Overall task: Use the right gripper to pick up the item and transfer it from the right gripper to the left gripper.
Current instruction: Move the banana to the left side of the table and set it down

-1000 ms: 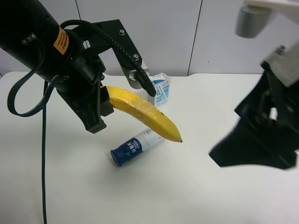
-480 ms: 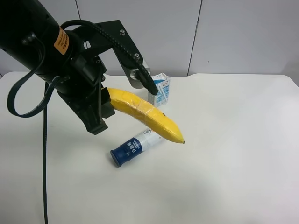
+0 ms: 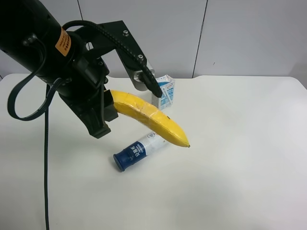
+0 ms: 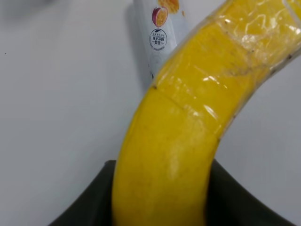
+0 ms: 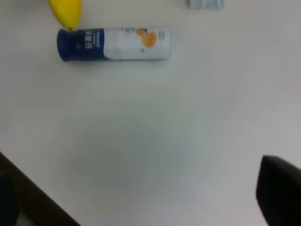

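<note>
The yellow banana (image 3: 148,117) is held by its stem end in my left gripper (image 3: 125,103), on the arm with the orange label at the exterior high view's left. It hangs in the air, its dark tip over the lying bottle. In the left wrist view the banana (image 4: 188,117) fills the space between the jaws of the left gripper (image 4: 160,207). My right gripper (image 5: 143,195) is out of the exterior high view. Its wrist view shows two dark fingers (image 5: 280,188) far apart with nothing between them, and the banana tip (image 5: 66,12) at the picture's edge.
A white bottle with a dark blue cap (image 3: 139,151) lies on the white table (image 3: 240,167) under the banana; it also shows in the right wrist view (image 5: 113,44). A small blue-and-white drink carton (image 3: 166,92) stands behind it.
The arm with the white bracket, at the exterior high view's right a second ago, has gone out of that view. The banana's tip has sunk very slightly.
</note>
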You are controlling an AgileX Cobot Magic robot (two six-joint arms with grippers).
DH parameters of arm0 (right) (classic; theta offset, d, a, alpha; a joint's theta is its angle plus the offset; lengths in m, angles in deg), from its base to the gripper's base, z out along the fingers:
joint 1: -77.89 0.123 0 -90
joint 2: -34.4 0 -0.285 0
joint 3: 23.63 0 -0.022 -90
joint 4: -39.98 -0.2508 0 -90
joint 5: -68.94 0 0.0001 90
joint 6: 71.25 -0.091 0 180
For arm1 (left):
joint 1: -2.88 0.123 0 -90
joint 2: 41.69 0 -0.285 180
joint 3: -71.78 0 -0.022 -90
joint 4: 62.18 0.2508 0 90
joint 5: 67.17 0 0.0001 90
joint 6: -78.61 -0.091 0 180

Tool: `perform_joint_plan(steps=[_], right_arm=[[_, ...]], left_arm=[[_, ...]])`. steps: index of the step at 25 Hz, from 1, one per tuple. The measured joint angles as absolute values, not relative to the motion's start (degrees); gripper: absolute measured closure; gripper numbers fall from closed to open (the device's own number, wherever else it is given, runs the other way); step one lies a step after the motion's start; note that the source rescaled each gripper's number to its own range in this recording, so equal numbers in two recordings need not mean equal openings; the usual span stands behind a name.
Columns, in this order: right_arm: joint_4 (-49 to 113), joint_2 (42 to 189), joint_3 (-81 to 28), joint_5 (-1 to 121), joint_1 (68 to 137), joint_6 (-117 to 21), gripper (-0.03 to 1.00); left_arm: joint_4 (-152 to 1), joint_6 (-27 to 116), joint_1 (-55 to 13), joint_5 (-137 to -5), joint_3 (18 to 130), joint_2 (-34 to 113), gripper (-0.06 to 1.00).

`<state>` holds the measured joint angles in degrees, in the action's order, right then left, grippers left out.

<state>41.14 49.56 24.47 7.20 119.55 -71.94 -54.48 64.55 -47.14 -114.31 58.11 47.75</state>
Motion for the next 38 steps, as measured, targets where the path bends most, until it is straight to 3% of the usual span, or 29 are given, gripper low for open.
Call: perform_joint_plan(steps=[12, 20, 26, 33, 38], right_arm=[[41.1, 49.6, 24.5, 7.4, 118.1, -71.9, -0.03], [41.2, 45.5, 24.6, 7.4, 98.3, -72.0, -0.03], [41.3, 42.1, 24.7, 7.4, 88.9, -72.0, -0.03], [41.2, 42.1, 24.7, 7.4, 88.1, -72.0, -0.03], [41.2, 42.1, 24.7, 7.4, 88.1, -72.0, -0.03]], left_arm=[[-54.5, 64.5, -47.1, -113.9, 58.1, 47.7, 0.92], [-56.2, 64.5, -47.1, -113.9, 58.1, 47.7, 0.92], [-58.6, 64.6, -47.1, -114.0, 58.1, 47.7, 0.92], [-58.8, 70.5, -46.4, -113.7, 58.1, 47.7, 0.92], [-59.6, 73.3, -41.1, -112.9, 58.1, 47.7, 0.92]])
